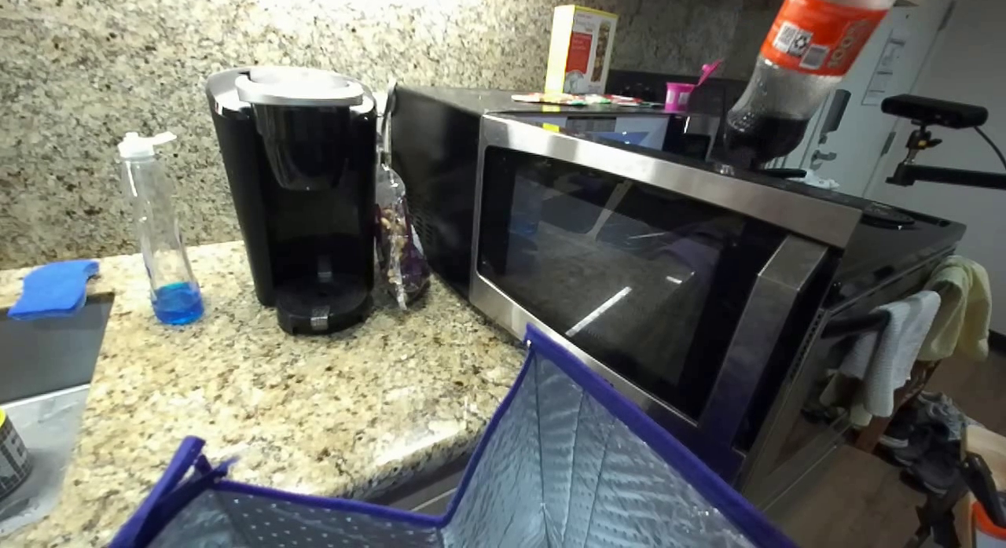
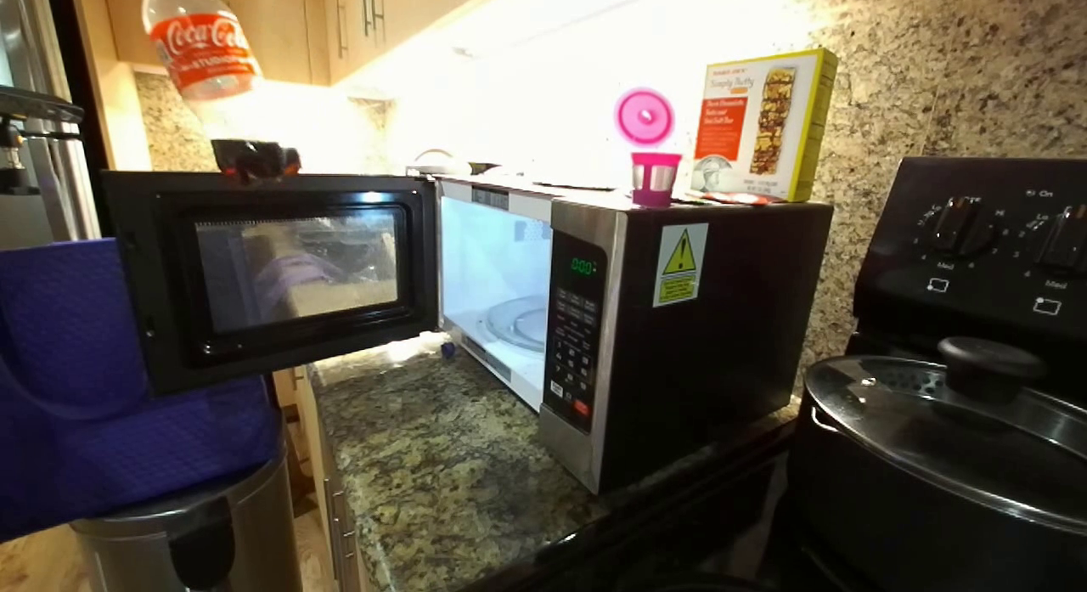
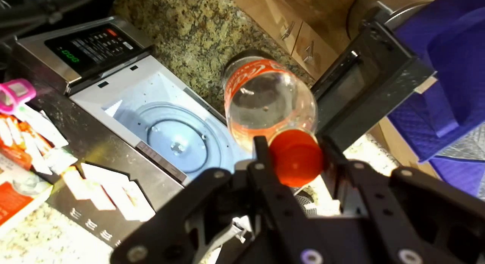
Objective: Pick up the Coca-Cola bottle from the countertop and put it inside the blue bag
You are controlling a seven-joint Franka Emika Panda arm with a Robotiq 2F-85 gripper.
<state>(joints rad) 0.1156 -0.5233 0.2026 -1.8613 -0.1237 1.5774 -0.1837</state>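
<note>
Wrist view: your gripper (image 3: 293, 152) is closed around the red cap (image 3: 297, 163) of the Coca-Cola bottle (image 3: 265, 101), and the bottle's body stretches away past the fingertips (image 3: 260, 143). Below lie the granite countertop (image 3: 189, 40), the microwave (image 3: 125, 146) with its lit cavity (image 3: 163, 88) and its door (image 3: 373, 82) standing open, and, beyond that door, the blue quilted tote (image 3: 416, 124). You appear to be at the carrying step: bottle aloft, not yet in the tote. In an exterior view, the bottle (image 1: 825, 29) hangs tilted near the top edge of the microwave door, dark liquid (image 1: 764, 139) at its base; its cap and your gripper are out of frame. The tote gapes at the bottom edge, its silver lining (image 1: 566, 446) far plainer than from the wrist, while the door hides most of the cavity. In an exterior view, the Coca-Cola lettering (image 2: 204, 36) reads clearly on the label (image 2: 204, 70) and the cavity glows, but the tote presents only its outer wall (image 2: 68, 337), partly behind the door, with its inside hidden. Your next move probably calls for passing the bottle over the door with its base clear, then lowering it into the tote before letting go.
</note>
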